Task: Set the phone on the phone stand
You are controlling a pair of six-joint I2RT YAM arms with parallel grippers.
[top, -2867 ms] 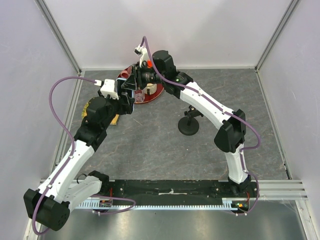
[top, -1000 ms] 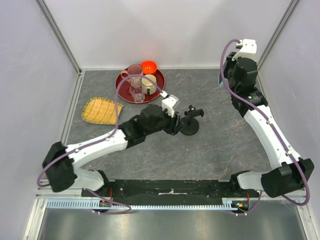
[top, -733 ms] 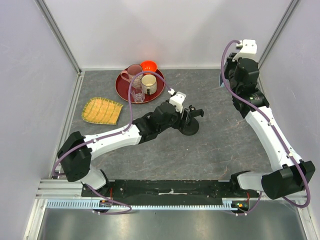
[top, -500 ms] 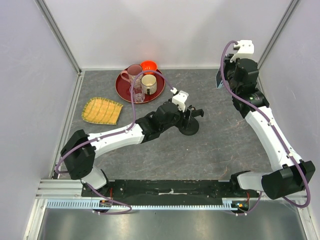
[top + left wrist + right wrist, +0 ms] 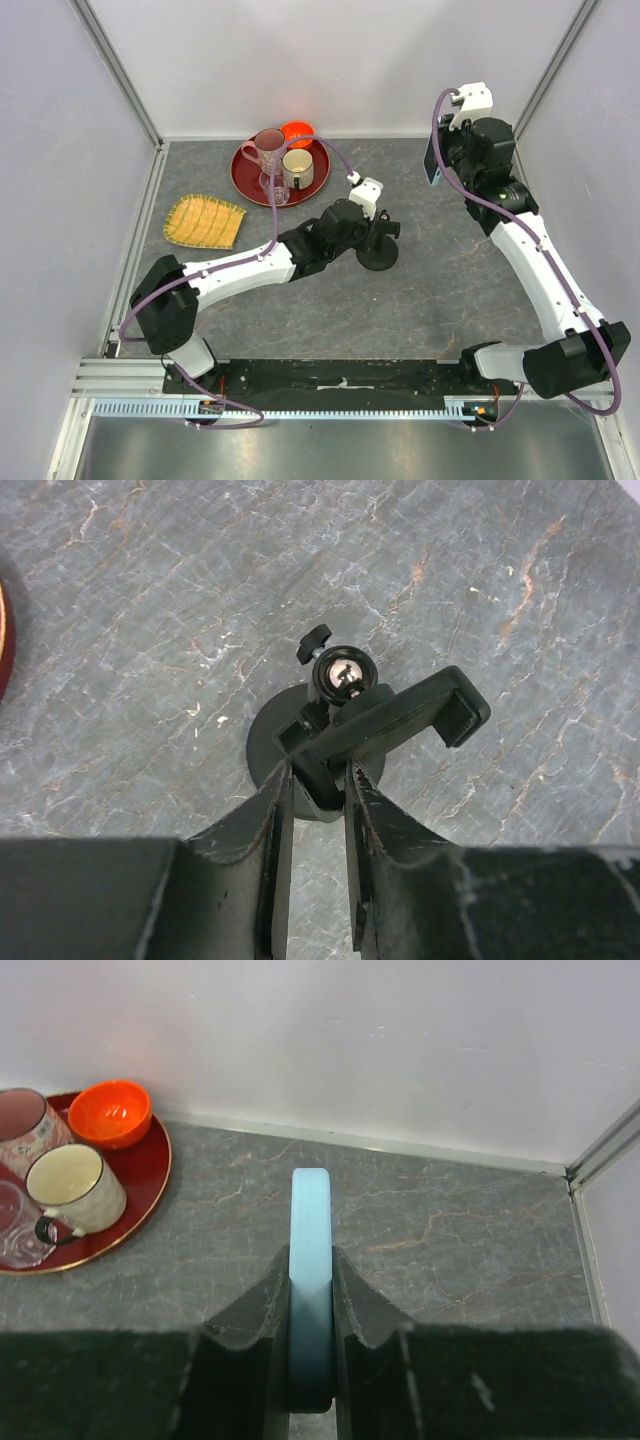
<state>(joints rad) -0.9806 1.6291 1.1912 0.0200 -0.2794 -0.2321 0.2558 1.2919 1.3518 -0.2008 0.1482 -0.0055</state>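
The black phone stand (image 5: 378,258) stands mid-table on its round base. In the left wrist view its cradle (image 5: 395,717) tilts above the ball joint. My left gripper (image 5: 318,780) is closed on the cradle's lower end, with a finger pressed against each side. From above, the left gripper (image 5: 377,224) sits right over the stand. The phone (image 5: 311,1215) is seen edge-on, light blue, and is pinched upright in my right gripper (image 5: 311,1260). In the top view the phone (image 5: 432,160) hangs in the air at the far right, well apart from the stand.
A red tray (image 5: 243,178) at the back left holds mugs, a glass and an orange bowl (image 5: 110,1112). A yellow woven dish (image 5: 204,220) lies near the left wall. White walls with metal posts close in the back and sides.
My left gripper has reached further onto the stand and its fingers have closed round the cradle. The right arm has swung its gripper round and carried the phone far to the right.
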